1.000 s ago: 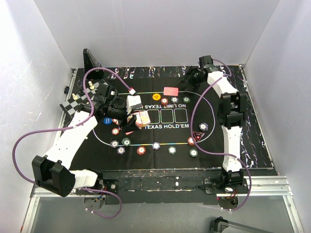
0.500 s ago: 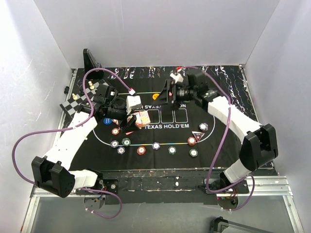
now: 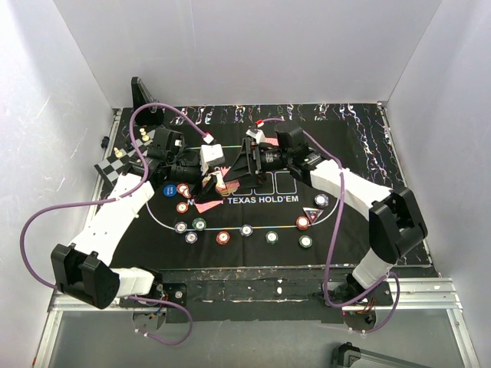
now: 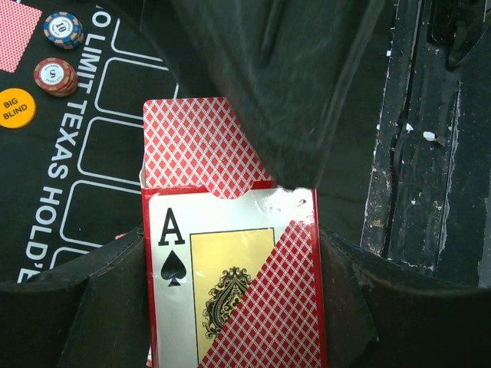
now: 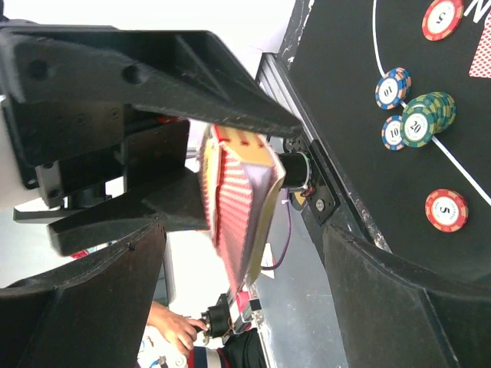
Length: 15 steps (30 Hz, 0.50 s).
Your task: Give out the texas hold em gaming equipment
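Note:
My left gripper (image 3: 211,182) is shut on a red card box (image 4: 230,284) printed with an ace of spades, held above the left of the black poker mat (image 3: 345,161). Red-backed playing cards (image 4: 196,146) stick out of the box's open top. My right gripper (image 3: 236,173) is open; one of its fingers (image 4: 284,92) lies over the cards' right side. In the right wrist view the card box (image 5: 238,207) stands between my wide jaws. Several poker chips (image 3: 246,230) line the mat's near arc. The orange button (image 4: 17,107) reads BIG BLIND. The triangular marker (image 3: 312,214) is on the mat.
A small chessboard (image 3: 119,161) with pieces stands off the mat's left edge. A loose red-backed card (image 3: 205,205) lies under the left gripper, another (image 4: 17,34) near the button. A green chip stack (image 5: 430,115) sits by the mat's white line. White walls close in three sides.
My right arm swung from the far right corner to the middle, up to the card box, and its jaws spread wider. The left gripper kept its hold and barely moved.

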Each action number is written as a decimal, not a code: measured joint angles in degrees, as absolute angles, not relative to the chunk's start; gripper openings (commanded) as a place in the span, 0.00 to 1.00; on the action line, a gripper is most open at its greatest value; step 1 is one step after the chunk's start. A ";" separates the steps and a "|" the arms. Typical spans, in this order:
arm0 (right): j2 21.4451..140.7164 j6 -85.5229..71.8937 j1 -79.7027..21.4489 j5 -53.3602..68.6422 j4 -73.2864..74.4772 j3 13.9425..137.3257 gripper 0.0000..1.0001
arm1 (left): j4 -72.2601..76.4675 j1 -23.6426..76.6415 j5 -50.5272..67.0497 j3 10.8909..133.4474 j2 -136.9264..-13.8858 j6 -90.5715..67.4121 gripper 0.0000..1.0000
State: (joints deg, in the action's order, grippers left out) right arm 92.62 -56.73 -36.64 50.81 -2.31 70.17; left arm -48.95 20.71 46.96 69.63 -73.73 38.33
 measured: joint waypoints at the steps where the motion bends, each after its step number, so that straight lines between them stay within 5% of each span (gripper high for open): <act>1: 93.45 -57.21 -36.97 50.96 -3.16 70.35 0.90 | -48.77 20.71 46.96 69.84 -73.82 38.26 0.00; 15: 98.41 -64.60 -37.39 52.34 -11.75 70.39 0.59 | -48.38 20.71 47.00 70.13 -73.87 37.87 0.00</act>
State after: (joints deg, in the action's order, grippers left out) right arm 98.41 -64.60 -37.39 52.34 -11.75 70.39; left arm -48.38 20.71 47.00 70.13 -73.87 37.87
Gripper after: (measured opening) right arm 0.646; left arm 0.650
